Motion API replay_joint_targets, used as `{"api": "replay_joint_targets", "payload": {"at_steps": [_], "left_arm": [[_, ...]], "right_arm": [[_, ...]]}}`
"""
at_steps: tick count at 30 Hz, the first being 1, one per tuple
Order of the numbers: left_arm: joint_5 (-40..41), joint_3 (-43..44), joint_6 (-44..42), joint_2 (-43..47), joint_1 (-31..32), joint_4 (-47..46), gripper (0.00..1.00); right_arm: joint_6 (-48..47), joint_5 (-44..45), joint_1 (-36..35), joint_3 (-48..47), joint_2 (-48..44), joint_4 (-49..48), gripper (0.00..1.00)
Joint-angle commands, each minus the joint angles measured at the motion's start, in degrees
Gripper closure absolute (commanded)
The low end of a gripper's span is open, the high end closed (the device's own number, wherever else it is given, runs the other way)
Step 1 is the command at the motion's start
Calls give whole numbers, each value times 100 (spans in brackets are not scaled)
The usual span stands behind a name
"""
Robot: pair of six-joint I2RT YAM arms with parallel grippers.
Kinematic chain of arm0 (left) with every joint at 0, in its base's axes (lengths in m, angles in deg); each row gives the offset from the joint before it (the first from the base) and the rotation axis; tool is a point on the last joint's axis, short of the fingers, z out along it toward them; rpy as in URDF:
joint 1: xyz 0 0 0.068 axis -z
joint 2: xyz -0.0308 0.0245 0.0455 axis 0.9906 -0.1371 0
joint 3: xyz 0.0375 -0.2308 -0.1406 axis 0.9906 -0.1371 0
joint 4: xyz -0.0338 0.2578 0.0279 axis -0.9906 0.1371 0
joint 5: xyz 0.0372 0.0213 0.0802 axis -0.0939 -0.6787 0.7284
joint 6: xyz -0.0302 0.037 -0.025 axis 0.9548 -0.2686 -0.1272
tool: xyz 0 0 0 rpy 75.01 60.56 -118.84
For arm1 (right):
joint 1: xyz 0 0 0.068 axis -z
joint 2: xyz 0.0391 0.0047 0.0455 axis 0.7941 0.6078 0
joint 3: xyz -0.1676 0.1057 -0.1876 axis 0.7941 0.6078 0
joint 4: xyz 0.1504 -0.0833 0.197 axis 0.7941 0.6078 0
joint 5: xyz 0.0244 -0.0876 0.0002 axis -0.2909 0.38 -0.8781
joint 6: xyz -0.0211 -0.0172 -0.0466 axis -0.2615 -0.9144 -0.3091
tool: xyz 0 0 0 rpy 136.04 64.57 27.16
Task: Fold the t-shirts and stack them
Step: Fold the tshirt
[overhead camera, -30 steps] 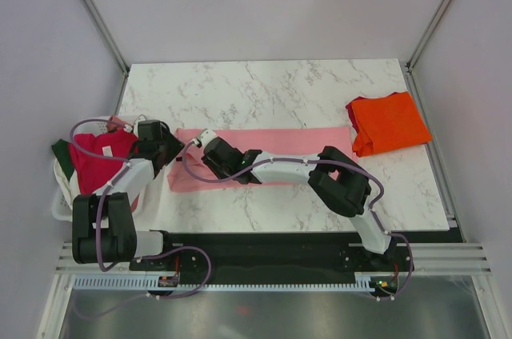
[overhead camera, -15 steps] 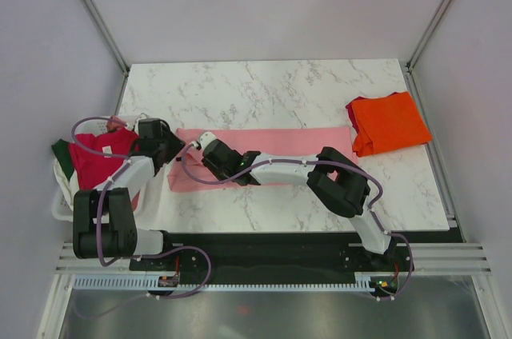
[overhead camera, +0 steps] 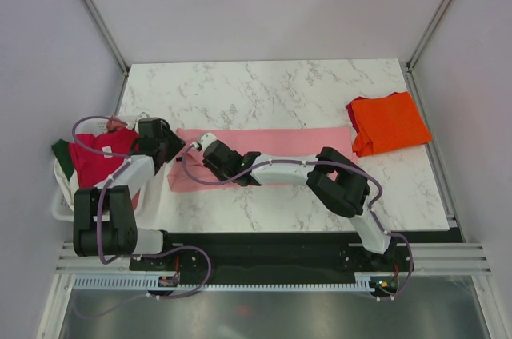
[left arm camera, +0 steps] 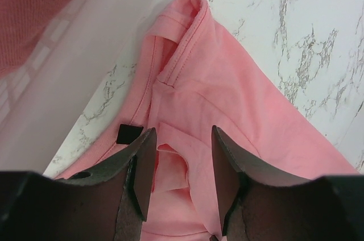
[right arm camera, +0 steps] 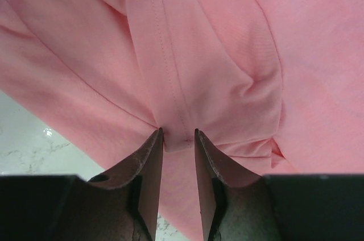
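Pink t-shirt (overhead camera: 296, 141) lies as a long band across the middle of the marble worktop (overhead camera: 264, 87), left end near the worktop's left edge, right end just short of the orange t-shirt (overhead camera: 392, 121). Orange t-shirt folded flat at the right rear of the worktop.

Both arms reach to the left end of the pink t-shirt, hands close side by side.

Left hand (left arm camera: 182, 138): fingers (left arm camera: 142, 167) stand apart, straddling a small raised ruck of pink cloth; the ruck does not fill the gap, no pinch seen. Hemmed sleeve edge lies just ahead of the fingers. Small black square label (left arm camera: 129, 134) on the cloth beside the left finger.

Right hand (right arm camera: 178, 136): fingers a little apart, closing around a stitched fold of the pink t-shirt; creases run into the gap.

White basket (overhead camera: 60, 205) sits off the worktop's left edge, holding a crimson t-shirt (overhead camera: 100, 159) on top and a dark green t-shirt (overhead camera: 62, 155) at its far left
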Motion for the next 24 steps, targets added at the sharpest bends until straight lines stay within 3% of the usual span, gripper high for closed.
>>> {"api": "replay_joint_targets", "payload": {"at_steps": [1,2,8,14,24], "left_arm": [[287,23,-110,-185,-185,286,49],[287,23,-119,-203,-185,295,49],[226,164,-145,-423,-194,365,48],[94,208,-216,-546,-194,348,51],[-46,147,-216,-660,-194,444,53]], "right_arm": [[47,23,-34,-56,-11,-106,64],[47,22,-25,-73,33,-106,65],[117,171,-25,110,-194,-228,100],[170,14,45,691,-661,-765,100],[267,-92,168,735,-723,-835,100]]}}
